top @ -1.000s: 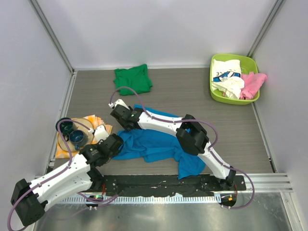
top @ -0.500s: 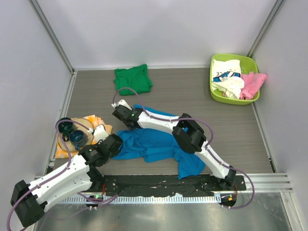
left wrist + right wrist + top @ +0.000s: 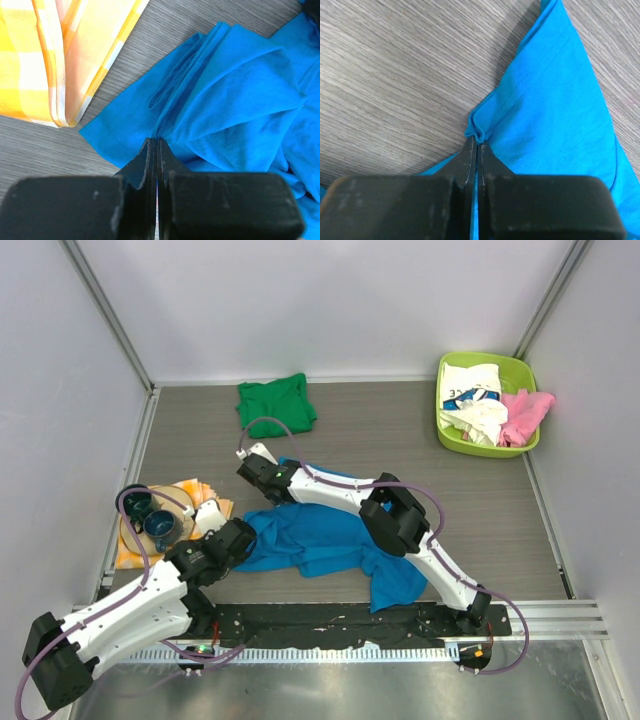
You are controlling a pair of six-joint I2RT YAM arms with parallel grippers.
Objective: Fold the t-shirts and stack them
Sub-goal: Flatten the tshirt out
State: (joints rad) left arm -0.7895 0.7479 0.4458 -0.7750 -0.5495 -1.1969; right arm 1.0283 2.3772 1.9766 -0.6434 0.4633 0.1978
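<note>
blue t-shirt [image 3: 320, 540]: crumpled on the table [image 3: 450, 500], near the middle, its loose bulk trailing right and toward the near edge
left pincer [image 3: 154, 143]: pressed flat together on a bunched fold at the shirt's near-left edge, just beside the checked cloth [image 3: 30, 60]
right pincer [image 3: 475, 141]: closed on a small pucker of hemmed edge at the shirt's far-left corner, with bare table on one side of it
key relation: both grips sit at the shirt's left end, one nearer and one farther; nearly all the free cloth lies to the right of them
long axis: roughly left to right, sagging toward the right arm's base
arm position: the right arm lies stretched across the shirt's body, the left reaches in from the near-left
step, as judged: the left edge is taken at two points, ready for lifting and spreading
next move calls for: rising together and drawing apart along that edge
risk: the thin pucker may slip out
green t-shirt [image 3: 277, 403]: at the far side, well apart
</note>
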